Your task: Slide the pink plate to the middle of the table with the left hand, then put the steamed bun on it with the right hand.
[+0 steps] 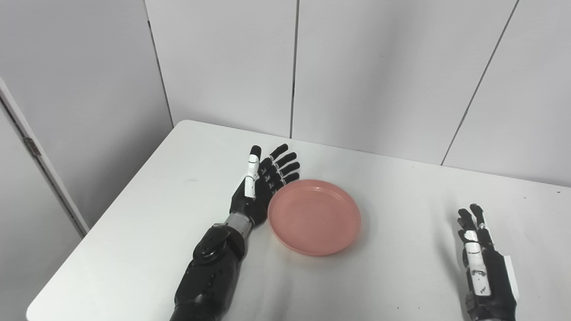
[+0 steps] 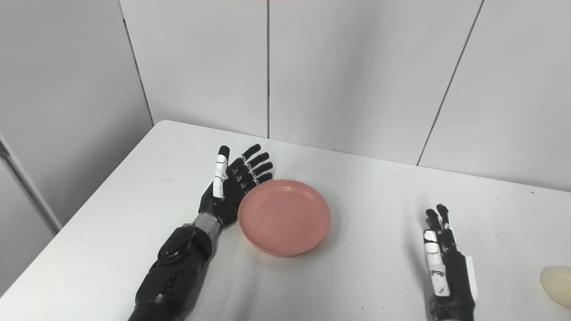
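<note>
Steamed bun (image 2: pixel 556 285) cut off by right edge in right eye view, only its left part shows; out of frame entirely in left eye view. Pink plate (image 1: pixel 314 217) left rim in full view, overlapping edge of left hand (image 1: pixel 261 187), so contact btwn palm and rim can't be told. Right hand (image 2: pixel 446 267) wrist and arm cut by bottom edge. Table (image 1: pixel 401 187) right and near edges out of frame.

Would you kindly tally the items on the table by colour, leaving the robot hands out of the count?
Pink: 1, the plate, empty, beside the open left robot hand.
Pale cream: 1, the steamed bun, at the right edge of the right eye view, beyond the open right robot hand.
Total: 2
</note>
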`<state>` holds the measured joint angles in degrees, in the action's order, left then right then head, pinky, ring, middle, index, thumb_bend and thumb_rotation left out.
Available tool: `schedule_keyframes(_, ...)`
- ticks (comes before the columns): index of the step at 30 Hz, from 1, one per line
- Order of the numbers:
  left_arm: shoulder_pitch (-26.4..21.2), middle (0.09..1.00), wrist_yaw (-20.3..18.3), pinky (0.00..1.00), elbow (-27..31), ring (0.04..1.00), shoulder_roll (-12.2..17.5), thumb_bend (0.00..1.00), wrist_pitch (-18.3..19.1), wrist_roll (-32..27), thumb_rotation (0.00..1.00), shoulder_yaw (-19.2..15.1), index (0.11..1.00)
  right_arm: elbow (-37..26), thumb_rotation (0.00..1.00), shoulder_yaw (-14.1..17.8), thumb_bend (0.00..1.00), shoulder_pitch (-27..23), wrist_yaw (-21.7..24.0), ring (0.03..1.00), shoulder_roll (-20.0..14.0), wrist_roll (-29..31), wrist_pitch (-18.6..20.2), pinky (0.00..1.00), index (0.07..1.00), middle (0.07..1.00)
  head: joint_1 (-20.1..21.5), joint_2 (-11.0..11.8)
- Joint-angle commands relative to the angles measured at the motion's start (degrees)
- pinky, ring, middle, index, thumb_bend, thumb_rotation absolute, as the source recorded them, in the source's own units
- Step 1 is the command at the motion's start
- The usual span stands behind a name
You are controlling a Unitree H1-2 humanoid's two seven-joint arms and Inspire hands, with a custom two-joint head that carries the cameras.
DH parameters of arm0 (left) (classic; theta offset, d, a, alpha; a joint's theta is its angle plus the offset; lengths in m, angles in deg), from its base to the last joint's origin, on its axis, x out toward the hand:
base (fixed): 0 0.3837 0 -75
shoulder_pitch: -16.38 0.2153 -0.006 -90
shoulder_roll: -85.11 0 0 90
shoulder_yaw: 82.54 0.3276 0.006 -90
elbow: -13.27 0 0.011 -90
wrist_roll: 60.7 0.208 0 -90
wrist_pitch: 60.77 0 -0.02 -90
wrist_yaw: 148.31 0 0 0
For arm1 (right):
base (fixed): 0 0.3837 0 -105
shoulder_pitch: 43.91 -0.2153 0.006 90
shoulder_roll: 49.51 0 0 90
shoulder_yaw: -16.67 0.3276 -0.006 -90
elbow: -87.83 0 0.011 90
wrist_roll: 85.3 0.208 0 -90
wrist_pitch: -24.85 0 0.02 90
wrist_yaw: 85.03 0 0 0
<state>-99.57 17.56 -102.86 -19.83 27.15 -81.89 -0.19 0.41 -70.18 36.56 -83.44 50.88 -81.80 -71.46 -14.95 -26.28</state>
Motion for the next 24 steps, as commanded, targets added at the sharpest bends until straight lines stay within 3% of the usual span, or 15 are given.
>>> schedule_keyframes(1, 1.1, 0.862, 0.4, 0.85, 3.0, 0.864, -1.4, 0.67, -0.2, 1.0, 0.97, 1.1, 0.862, -0.1, 0.86, -0.3, 0.45, -1.6, 0.0, 0.977, 0.1, -0.6, -3.2, 1.00, 0.971, 0.940, 1.2, -0.3)
schedule_keyframes(7, 6.5, 0.902, 3.2, 0.93, 9.9, 0.899, -3.2, 0.65, 1.3, 4.4, 0.99, 3.6, 0.904, 2.1, 0.81, -1.0, 0.54, -2.0, -0.8, 0.914, 1.5, -1.6, -6.5, 1.00, 0.942, 0.910, 9.5, -2.7)
schedule_keyframes(13, 9.8, 0.941, 3.6, 0.99, 13.2, 0.930, -3.6, 0.64, 1.8, 5.3, 0.96, 5.0, 0.930, 1.4, 0.81, -2.6, 0.58, -2.2, -2.6, 0.939, 3.4, -5.2, -4.9, 1.00, 0.947, 0.914, 17.8, -3.8)
schedule_keyframes(18, 10.9, 0.969, 3.1, 1.00, 13.8, 0.954, -3.7, 0.66, 2.8, 5.2, 0.93, 6.0, 0.981, 2.0, 0.80, -3.2, 0.56, -2.7, -3.5, 0.944, 4.2, -6.7, -5.3, 1.00, 0.947, 0.919, 20.5, -4.6)
schedule_keyframes(24, 11.5, 0.972, 3.2, 1.00, 13.8, 0.957, -3.7, 0.68, 2.2, 7.9, 0.92, 8.6, 0.977, 2.8, 0.79, -3.2, 0.56, -3.3, -3.6, 0.946, 4.7, -7.1, -5.7, 1.00, 0.945, 0.923, 22.1, -5.1)
